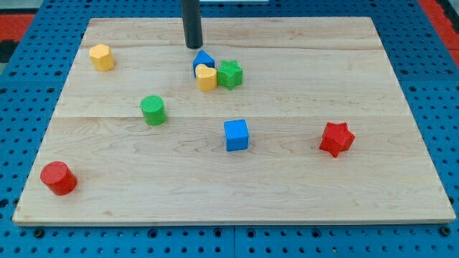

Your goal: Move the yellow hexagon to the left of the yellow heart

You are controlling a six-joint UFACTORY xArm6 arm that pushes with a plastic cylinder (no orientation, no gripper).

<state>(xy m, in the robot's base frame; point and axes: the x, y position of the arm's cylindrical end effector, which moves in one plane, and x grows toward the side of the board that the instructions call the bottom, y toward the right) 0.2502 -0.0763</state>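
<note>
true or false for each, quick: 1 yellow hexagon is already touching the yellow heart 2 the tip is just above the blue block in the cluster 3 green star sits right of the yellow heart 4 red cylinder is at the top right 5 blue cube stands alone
1. False. The yellow hexagon sits far off toward the view's left of the yellow heart.
2. True. My tip is just toward the view's top of the blue block.
3. True. The green star adjoins the heart's right.
4. False. The red cylinder is at the bottom left.
5. True. The blue cube touches nothing.
</note>
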